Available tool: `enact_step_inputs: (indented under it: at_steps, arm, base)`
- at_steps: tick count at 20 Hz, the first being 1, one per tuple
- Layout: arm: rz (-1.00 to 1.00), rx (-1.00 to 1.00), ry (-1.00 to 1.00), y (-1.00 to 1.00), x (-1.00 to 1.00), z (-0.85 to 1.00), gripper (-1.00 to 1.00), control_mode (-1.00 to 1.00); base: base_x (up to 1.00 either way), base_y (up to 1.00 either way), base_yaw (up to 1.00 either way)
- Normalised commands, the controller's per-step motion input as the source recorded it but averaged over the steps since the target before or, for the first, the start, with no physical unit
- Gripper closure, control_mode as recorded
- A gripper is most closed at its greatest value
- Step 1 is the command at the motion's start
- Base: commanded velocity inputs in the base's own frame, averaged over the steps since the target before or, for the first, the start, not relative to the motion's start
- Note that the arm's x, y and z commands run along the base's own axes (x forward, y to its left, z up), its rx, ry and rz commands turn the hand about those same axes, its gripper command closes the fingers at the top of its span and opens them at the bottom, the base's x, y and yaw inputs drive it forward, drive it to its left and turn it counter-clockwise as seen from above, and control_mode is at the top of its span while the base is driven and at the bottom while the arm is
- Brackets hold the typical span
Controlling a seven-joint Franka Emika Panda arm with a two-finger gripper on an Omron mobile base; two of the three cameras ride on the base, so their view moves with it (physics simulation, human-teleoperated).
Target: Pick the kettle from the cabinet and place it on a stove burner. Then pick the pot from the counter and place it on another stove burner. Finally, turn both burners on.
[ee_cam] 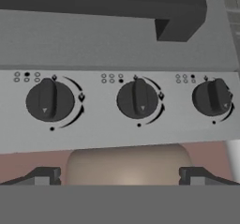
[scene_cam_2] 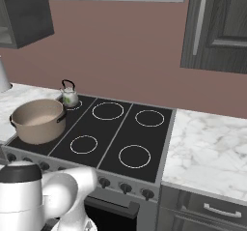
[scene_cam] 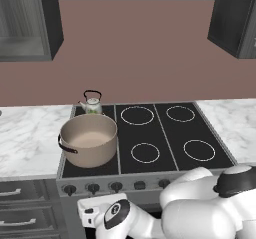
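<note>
The pot [scene_cam: 89, 139] sits on the front-left burner of the black cooktop [scene_cam: 170, 133], at the left centre of the left base view. The kettle [scene_cam: 92, 103] stands just behind it on the rear-left burner, near the wall. White marble counter [scene_cam_2: 212, 148] lies on both sides of the stove. In the hand view, three dark knobs [ee_cam: 138, 99] line the grey front panel across the middle of the frame, and the gripper [ee_cam: 120, 177] at the bottom edge is spread wide, holding nothing.
</note>
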Motion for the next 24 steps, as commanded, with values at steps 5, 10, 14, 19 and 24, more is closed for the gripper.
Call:
enact_step_inputs:
  at_steps: [5, 10, 14, 19, 24]
  arm:
    - [0.00, 0.00, 0.00, 0.02, 0.10, -0.11, -1.00, -1.00]
    - [0.00, 0.00, 0.00, 0.01, 0.13, -0.14, -1.00, -1.00]
    - [0.00, 0.00, 0.00, 0.08, 0.11, -0.12, -1.00, -1.00]
    - [0.00, 0.00, 0.00, 0.13, 0.08, -0.14, -1.00, -1.00]
    - [0.00, 0.00, 0.00, 0.10, 0.10, -0.18, -1.00, -1.00]
  base:
    - [0.00, 0.00, 0.00]
    - [0.00, 0.00, 0.00]
    - [0.00, 0.00, 0.00]
    - [0.00, 0.00, 0.00]
    - [0.00, 0.00, 0.00]
